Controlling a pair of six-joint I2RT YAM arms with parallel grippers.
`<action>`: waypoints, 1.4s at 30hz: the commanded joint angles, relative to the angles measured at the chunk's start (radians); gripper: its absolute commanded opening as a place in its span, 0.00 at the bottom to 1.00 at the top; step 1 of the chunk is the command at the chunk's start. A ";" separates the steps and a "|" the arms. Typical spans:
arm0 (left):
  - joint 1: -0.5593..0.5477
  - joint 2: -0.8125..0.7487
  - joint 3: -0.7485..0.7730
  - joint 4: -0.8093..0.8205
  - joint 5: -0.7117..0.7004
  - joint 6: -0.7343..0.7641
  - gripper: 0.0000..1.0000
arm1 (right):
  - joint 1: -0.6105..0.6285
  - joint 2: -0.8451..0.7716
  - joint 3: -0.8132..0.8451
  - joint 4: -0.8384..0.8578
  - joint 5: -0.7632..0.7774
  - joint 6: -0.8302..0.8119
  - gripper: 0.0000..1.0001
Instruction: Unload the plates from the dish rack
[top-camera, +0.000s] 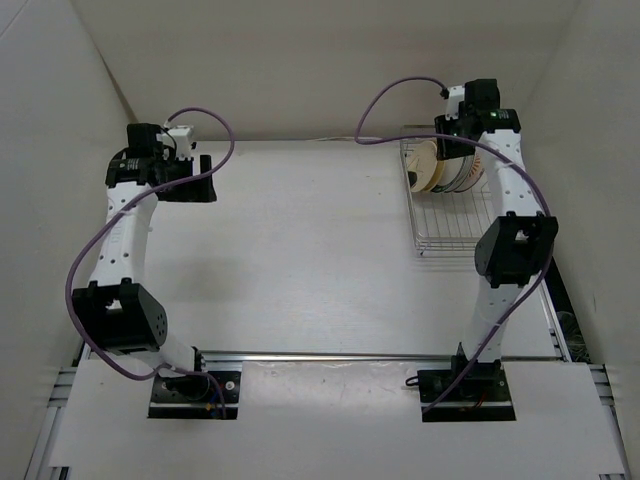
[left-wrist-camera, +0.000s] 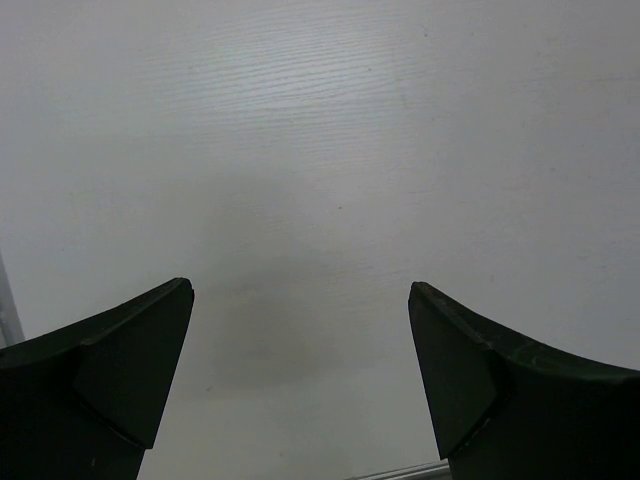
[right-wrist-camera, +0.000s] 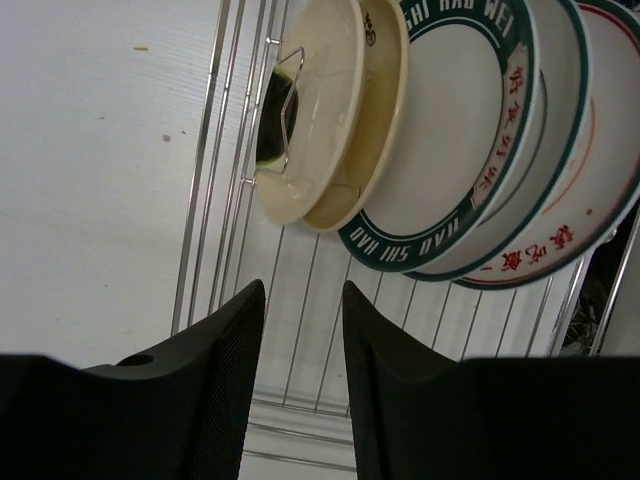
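Nearest to me, the bases of both arms sit at the near edge of the table (top-camera: 300, 250), and from above that's the only part of me that isn't blocking something.

My left gripper (left-wrist-camera: 300, 300) is out at the far left, jaws spread wide with nothing between them, just bare white tabletop underneath. Its wrist camera cuts both fingers off at the bottom of the frame.

My right gripper (right-wrist-camera: 303, 288) is over at the far right, and from above you can see it, its black jaws over the plates. On the wrist camera the two fingers stand close together with a slim gap, and only rack wire shows through it. Not gripping anything, not touching a plate.

The dish rack (top-camera: 450, 235) sits in the far right corner of the table, its right side partly hidden behind my forearm. The plates (top-camera: 440, 168) stand on edge at its far end, packed tight and overlapping. Left to right on the wrist camera: the tan plate (right-wrist-camera: 330, 120), the green-rimmed plate (right-wrist-camera: 450, 140) with white lettering, and the red-lettered plate (right-wrist-camera: 590, 180), which is cut off by the frame edge. A wire prong (right-wrist-camera: 285, 110) crosses the tan one, with a dark patch behind it that I can't identify. The tan one might even be two nested, can't tell.
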 joint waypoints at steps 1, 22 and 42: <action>-0.020 0.000 0.027 0.015 0.045 -0.023 1.00 | 0.011 0.038 0.070 0.038 0.020 -0.005 0.41; -0.020 -0.058 -0.022 0.025 0.056 -0.032 1.00 | 0.011 0.270 0.187 0.149 0.059 -0.014 0.39; -0.020 -0.109 -0.070 0.025 0.056 -0.032 1.00 | 0.063 0.204 0.211 0.167 0.196 0.011 0.00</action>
